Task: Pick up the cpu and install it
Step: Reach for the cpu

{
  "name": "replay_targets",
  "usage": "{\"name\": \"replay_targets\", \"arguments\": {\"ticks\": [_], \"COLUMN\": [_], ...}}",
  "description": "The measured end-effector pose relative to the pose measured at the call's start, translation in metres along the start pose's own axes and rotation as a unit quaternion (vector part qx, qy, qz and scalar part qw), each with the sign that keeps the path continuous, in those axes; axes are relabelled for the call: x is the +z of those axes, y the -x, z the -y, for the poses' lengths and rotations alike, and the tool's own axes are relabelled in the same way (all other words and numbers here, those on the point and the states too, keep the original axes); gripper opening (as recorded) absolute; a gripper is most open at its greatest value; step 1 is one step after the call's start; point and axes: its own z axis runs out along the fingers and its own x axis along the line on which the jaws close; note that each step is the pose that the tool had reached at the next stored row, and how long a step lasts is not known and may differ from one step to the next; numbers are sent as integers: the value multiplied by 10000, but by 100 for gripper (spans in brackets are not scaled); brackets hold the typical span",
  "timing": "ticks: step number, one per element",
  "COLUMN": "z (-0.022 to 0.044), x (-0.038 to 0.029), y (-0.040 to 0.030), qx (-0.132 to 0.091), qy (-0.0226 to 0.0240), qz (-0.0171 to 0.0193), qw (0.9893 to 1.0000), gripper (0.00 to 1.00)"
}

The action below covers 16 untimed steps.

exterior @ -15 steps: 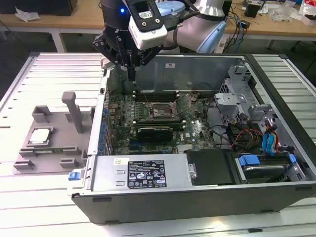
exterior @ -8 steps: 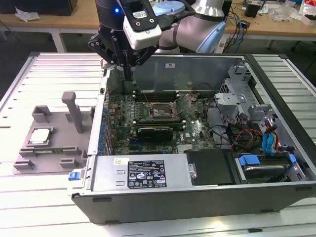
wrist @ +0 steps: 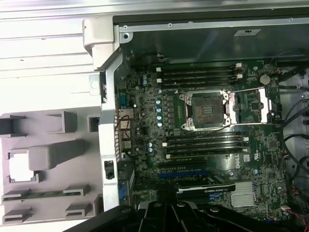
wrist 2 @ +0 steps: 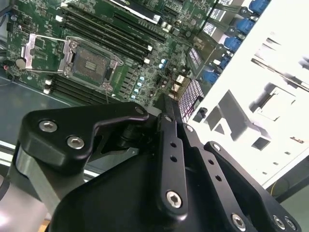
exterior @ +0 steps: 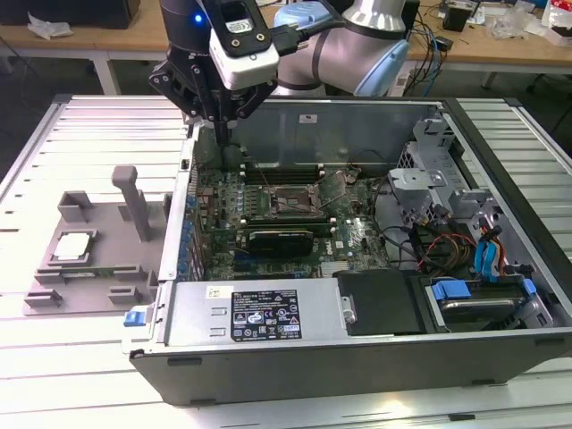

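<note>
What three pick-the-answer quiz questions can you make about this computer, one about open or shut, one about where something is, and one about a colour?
1. How is the cpu socket?
A) closed over a chip
B) hidden under a fan
C) open and empty

2. Where is the cpu?
A) in the socket
B) on the grey tray beside the computer case
C) on the floor

3. What colour is the motherboard?
A) green
B) red
C) yellow

Answers:
1 C, its frame is flipped open and no chip sits inside.
2 B, its silvery top lies on the tray at the exterior view's left.
3 A, the board looks green in every view.
</note>
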Motion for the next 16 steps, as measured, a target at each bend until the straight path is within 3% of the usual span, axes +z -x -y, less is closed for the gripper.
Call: {"name": "replay_targets", "arguments": {"ticks": [16], "z": [13], "x": [-4], "y": [-173], "qx": [0], "qy": [1], "qz": [1], "qw": [10000], "gripper": [11]}}
